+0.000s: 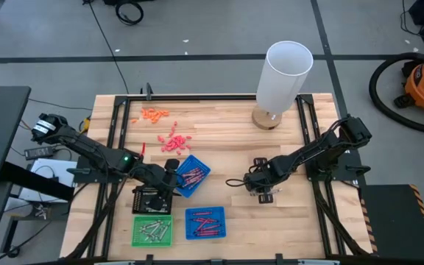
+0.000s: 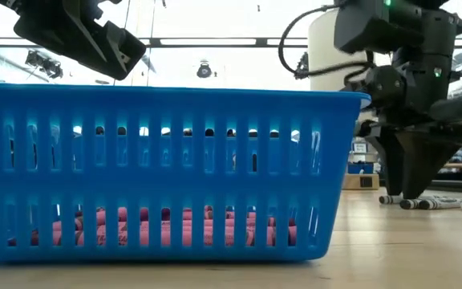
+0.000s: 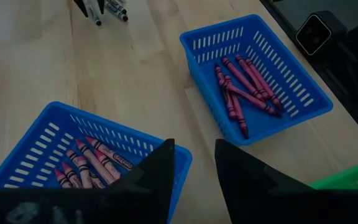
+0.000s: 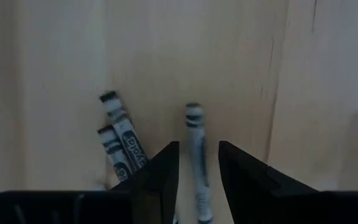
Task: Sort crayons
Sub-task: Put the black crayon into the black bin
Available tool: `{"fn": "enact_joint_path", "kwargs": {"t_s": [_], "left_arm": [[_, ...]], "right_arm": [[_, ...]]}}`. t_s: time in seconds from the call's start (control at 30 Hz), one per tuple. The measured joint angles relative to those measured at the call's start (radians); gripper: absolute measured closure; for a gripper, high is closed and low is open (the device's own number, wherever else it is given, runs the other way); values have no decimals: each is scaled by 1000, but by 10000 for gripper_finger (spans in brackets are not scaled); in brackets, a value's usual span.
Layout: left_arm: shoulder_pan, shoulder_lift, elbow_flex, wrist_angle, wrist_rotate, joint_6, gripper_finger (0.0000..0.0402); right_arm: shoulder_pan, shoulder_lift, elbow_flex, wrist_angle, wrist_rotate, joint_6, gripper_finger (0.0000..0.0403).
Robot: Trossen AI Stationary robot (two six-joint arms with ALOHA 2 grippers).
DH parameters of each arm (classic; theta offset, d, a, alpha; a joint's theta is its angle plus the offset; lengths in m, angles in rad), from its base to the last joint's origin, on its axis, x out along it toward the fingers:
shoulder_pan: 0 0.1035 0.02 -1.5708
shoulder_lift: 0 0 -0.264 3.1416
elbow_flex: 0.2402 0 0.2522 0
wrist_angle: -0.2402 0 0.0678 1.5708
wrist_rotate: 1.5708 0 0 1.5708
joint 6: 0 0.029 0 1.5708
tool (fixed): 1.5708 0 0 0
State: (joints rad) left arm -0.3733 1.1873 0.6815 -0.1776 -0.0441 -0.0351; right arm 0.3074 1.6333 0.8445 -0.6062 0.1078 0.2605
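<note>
Maroon crayons point(image 3: 244, 90) in blue trays point(image 3: 303, 93); green tray point(image 1: 153, 230)

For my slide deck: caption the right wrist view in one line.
Right gripper hovers over bare wood, its fingers straddling one grey crayon, two more grey crayons lying beside it.

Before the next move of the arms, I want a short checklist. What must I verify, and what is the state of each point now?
1. Right gripper is lined up over a grey crayon on the table: ok, the crayon lies between its fingers.
2. Right gripper has closed on that crayon: not ok, the fingers are apart.
3. Two more grey crayons beside it are outside the fingers: ok.
4. Left gripper holds nothing: ok, it is open above the edge of the tilted blue tray.
5. Green tray has room for grey crayons: ok.
6. Front blue tray holds only red crayons: ok.
</note>
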Motion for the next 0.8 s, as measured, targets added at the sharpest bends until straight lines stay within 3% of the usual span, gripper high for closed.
{"fn": "enact_joint_path", "kwargs": {"t_s": [0.33, 0.8], "left_arm": [[0, 0, 0, 0, 0, -7, 276], [0, 1, 0, -4, 0, -59, 276]], "right_arm": [[-41, -9, -83, 97, -20, -14, 288], [-49, 3, -48, 137, 44, -73, 375]]}}
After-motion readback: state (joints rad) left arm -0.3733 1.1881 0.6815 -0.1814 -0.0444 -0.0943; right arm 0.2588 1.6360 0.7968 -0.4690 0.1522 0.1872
